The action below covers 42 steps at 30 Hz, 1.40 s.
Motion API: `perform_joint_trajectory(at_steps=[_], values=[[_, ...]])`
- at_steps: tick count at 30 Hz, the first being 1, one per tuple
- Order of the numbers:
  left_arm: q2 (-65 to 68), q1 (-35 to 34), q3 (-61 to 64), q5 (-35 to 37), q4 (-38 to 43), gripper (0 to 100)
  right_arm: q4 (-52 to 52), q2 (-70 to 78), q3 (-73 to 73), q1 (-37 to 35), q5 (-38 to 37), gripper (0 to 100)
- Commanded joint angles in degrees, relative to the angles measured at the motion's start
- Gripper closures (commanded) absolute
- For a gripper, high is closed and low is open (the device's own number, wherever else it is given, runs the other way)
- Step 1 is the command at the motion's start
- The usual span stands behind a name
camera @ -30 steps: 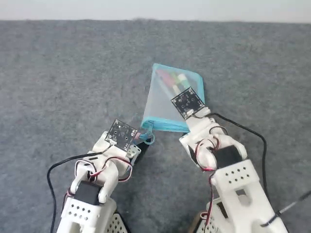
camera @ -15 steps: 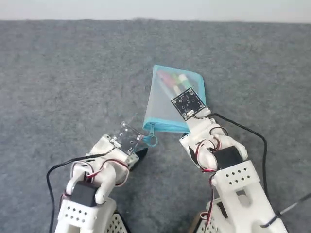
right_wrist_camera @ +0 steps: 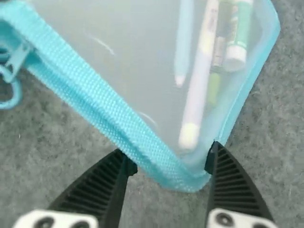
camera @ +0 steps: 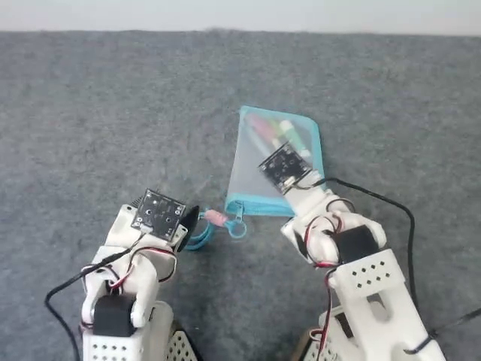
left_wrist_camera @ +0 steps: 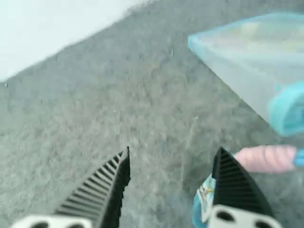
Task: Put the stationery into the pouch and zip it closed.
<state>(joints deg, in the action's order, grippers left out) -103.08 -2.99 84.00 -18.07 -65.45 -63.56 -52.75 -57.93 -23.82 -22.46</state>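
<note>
Grey carpet (camera: 90, 113) is spread over the whole table, fwiw. On it the see-through pouch (camera: 255, 169) with teal trim is tilted, its near edge raised, just off centre toward 1 o'clock in the high view. The right gripper (right_wrist_camera: 168, 156) is parked at the pouch's 5 o'clock corner, its fingers spread wide with that corner caught between them. The left gripper (left_wrist_camera: 173, 154) is held low at 7 o'clock, close beside the pouch. Its fingers are opened up too, with a bit of teal strap showing between them. Pens and markers (right_wrist_camera: 199, 85) are tucked inside the pouch. The teal zipper pull (camera: 237, 226) is found at its 7 o'clock corner, with a pink tab (left_wrist_camera: 266, 158) just beside.
</note>
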Motion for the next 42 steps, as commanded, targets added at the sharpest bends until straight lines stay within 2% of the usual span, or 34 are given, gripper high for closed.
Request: perform_joint_trajectory(at_steps=[1,6,9,16,20,23,25,29,35,39,42], values=[[-0.79,-0.26,-1.63,1.41,1.41,73,-1.89,-2.42,4.22,-3.47,-1.05,76.8],[-1.49,-0.79,0.22,7.47,5.36,73,-2.86,-3.74,6.59,-3.74,-0.88,76.8],[-1.49,-0.79,1.89,11.16,9.14,70,-2.86,-9.19,6.33,-3.65,2.73,76.8],[-1.49,-0.35,4.88,18.64,14.15,69,2.59,-26.95,-5.27,-3.65,3.34,77.2],[-1.49,-0.35,6.64,20.04,15.38,69,5.58,-35.91,-11.34,-3.65,3.34,77.2],[-1.49,-0.35,10.68,20.04,20.57,69,5.49,-41.10,-14.33,-3.65,3.34,77.5],[-1.41,-0.44,12.70,20.04,24.35,69,5.32,-44.09,-16.62,-3.65,3.34,81.2],[-1.41,-0.44,12.53,20.04,24.35,69,5.67,-49.27,-21.80,-3.47,3.25,92.7],[-1.41,-0.70,12.53,20.04,24.44,69,5.23,-51.21,-27.25,4.88,-5.01,95.4],[-1.41,-0.70,12.53,20.04,24.09,69,5.32,-51.21,-33.23,11.74,-5.54,95.4],[-1.41,-0.35,12.53,20.04,18.90,69,5.23,-51.21,-37.80,15.60,-5.54,95.7]])
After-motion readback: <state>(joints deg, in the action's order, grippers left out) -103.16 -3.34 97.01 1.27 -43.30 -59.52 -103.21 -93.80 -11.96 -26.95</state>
